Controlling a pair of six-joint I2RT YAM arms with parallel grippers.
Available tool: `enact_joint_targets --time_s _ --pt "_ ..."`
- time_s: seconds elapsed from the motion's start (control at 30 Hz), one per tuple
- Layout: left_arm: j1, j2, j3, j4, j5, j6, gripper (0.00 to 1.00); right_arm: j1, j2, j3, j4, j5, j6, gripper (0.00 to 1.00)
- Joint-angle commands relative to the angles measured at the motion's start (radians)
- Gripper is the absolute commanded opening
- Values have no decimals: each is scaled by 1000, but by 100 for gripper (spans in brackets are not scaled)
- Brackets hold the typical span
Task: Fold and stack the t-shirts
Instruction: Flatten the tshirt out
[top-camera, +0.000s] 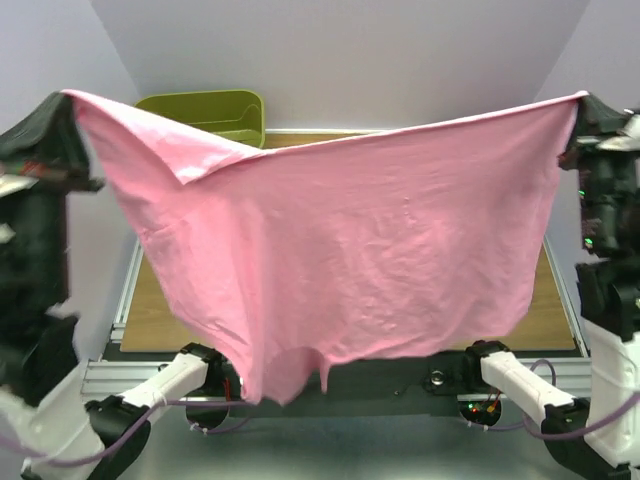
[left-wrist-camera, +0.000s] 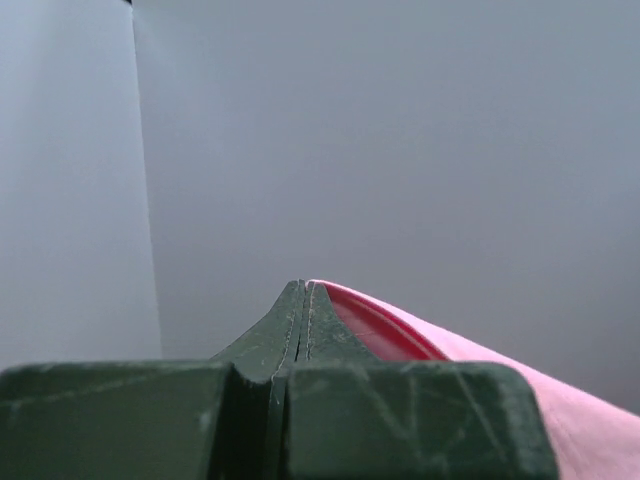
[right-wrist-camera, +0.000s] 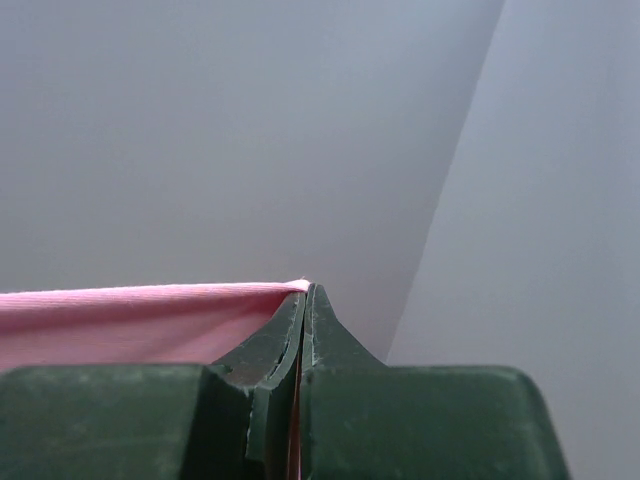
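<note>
A bright pink t-shirt (top-camera: 350, 250) hangs spread high above the table, stretched between both grippers. My left gripper (top-camera: 68, 97) is shut on its upper left corner, and my right gripper (top-camera: 584, 98) is shut on its upper right corner. In the left wrist view the closed gripper (left-wrist-camera: 303, 285) pinches pink cloth (left-wrist-camera: 590, 430) that falls to the right. In the right wrist view the closed gripper (right-wrist-camera: 306, 288) pinches the pink cloth (right-wrist-camera: 120, 320) that runs to the left. A folded flap shows near the top left. The red and black shirts are hidden or out of view.
An olive-green plastic basket (top-camera: 215, 110) stands at the back left of the wooden table (top-camera: 150, 310), partly behind the shirt. Grey walls stand close on both sides. The arm bases (top-camera: 180, 375) sit at the near edge.
</note>
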Motion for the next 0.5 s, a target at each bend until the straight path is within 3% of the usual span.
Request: enact_joint_targets --time_s 0.0,0.27,0.47 --pt "3 138 -173 31 -97 105 0 -1 83 -81 -19 -18 -14 1" --pt "6 426 -469 212 -110 107 0 0 361 -300 -10 40 -17 0" --pt "19 662 -539 283 -90 42 0 0 607 -416 114 68 -48 1"
